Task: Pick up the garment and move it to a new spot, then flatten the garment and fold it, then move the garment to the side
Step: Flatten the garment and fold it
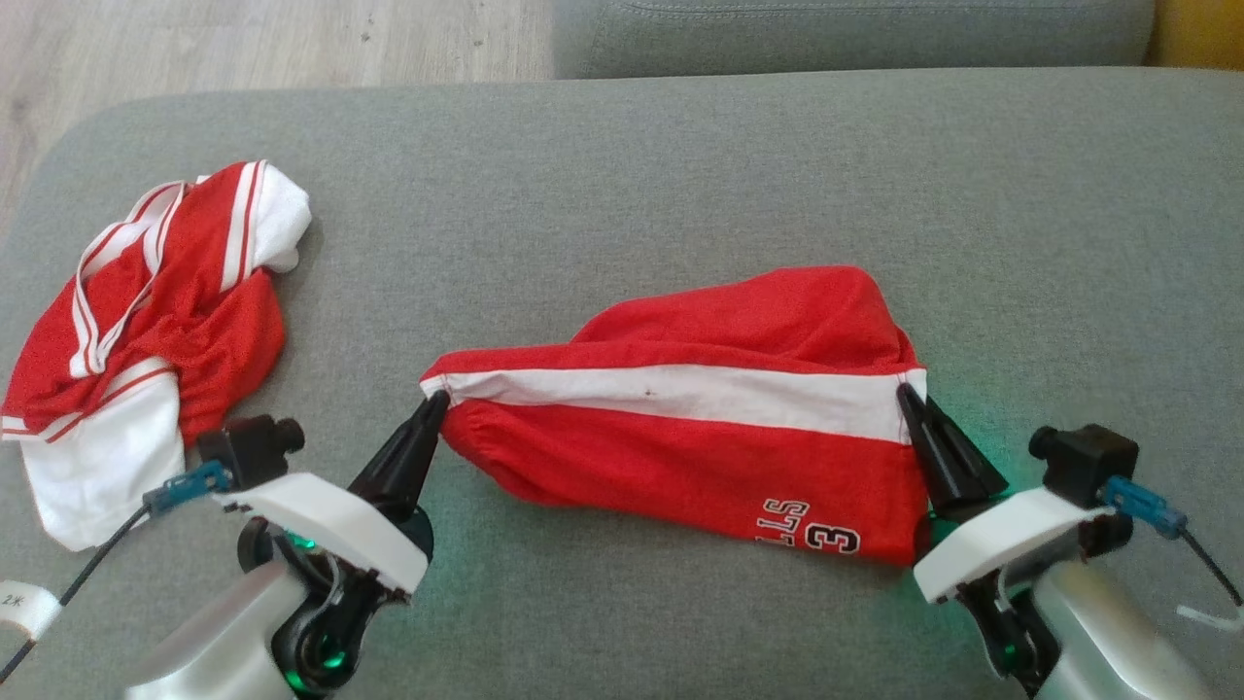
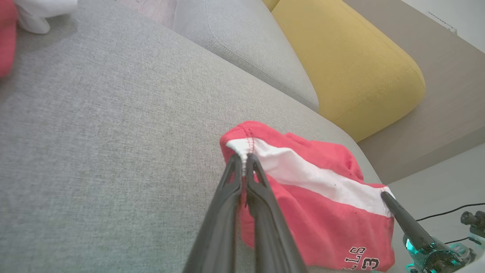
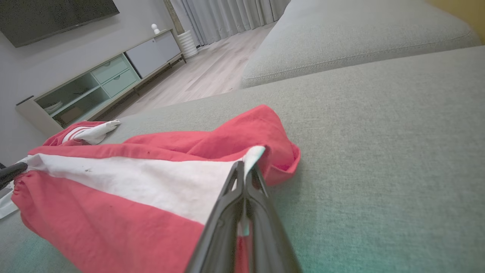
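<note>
- Nearest the head camera, at its bottom corners, rise the pale left forearm [image 1: 219,632] and the pale right forearm [image 1: 1108,622], each ending in long dark fingers; the left gripper [image 1: 437,399] is pinched tight on the left end of the garment's white band, and the right gripper [image 1: 906,391] is pinched tight on the band's right end
- Broad grey woven-fabric sofa seat cushion [image 1: 680,175] spans almost the whole head view and carries both pieces of clothing
- Rounded mustard-yellow upholstered cushion [image 2: 348,64] lies beyond the grey seat in the left wrist view, next to a second grey cushion [image 2: 242,49]
- Red soft-cloth garment with a broad white band [image 1: 680,457] lies on the grey seat right of centre, between the two grippers; its band runs straight from one pair of fingertips to the other, red cloth bunches behind the band, and the near part spreads towards the robot
- Crumpled red-and-white striped jersey [image 1: 165,321] lies in a heap at the seat's left end, well apart from the held garment and just beyond the left forearm
- Black-outlined white print, a "3" with letters beside it [image 1: 812,530], sits sideways at the garment's near right corner, close to the right gripper
- Small dark speck [image 1: 649,393] marks the white band near its middle
</note>
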Available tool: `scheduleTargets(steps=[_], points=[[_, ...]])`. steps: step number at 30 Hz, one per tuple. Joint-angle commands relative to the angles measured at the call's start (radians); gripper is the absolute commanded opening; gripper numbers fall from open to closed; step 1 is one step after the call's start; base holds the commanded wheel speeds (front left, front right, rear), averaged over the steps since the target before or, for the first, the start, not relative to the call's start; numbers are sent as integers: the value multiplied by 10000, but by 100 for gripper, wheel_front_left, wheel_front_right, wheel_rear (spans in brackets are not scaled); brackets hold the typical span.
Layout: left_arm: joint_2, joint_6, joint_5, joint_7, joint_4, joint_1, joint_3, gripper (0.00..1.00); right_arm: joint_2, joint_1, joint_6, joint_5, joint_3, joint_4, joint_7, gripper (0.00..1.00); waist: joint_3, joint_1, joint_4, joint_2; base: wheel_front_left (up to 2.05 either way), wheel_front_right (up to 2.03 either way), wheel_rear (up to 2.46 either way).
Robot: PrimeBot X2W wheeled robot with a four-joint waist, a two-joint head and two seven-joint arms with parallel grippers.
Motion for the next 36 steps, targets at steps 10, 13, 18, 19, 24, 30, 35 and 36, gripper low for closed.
scheduleTargets(steps=[10, 13, 18, 19, 24, 30, 35, 36], points=[[388, -59, 663, -350, -631, -1810, 483, 0, -640, -777, -9, -138, -963, -1283, -41, 0, 464, 0, -41, 0, 0, 0, 0], [322, -61, 1159, -231, -881, -3229, 535, 0, -1044, -1860, -9, -267, -1403, -1643, 60, 0, 853, 0, -109, 0, 0, 0, 0], [-78, -61, 1620, 142, -581, -5642, 600, 0, -1639, -3972, -9, -481, -1952, -1829, 426, 0, 1580, 0, -264, 0, 0, 0, 0], [-243, -62, 1702, 175, -319, -6232, 633, 0, -1769, -4541, -9, -553, -2082, -1784, 475, 0, 1733, 0, -302, 0, 0, 0, 0], [-1384, -62, 1983, -513, 1229, -8725, 916, 0, -2234, -6966, -9, -951, -2745, -1422, 456, 0, 2350, 0, -356, 0, 0, 0, 0], [-2263, -62, 1985, -1252, 2034, -9702, 1103, 0, -2407, -8285, -9, -1301, -3128, -1196, 234, 0, 2641, 0, -333, 0, 0, 0, 0], [-2077, -63, 1960, -1332, 1572, -8686, 686, 0, -2226, -7598, -9, -1159, -3233, -1321, 82, 0, 2644, 0, -296, 0, 0, 0, 0], [-1967, -63, 1981, -1334, 1392, -8355, 645, 0, -2178, -7317, -9, -1125, -3238, -1370, 61, 0, 2633, 0, -297, 0, 0, 0, 0]])
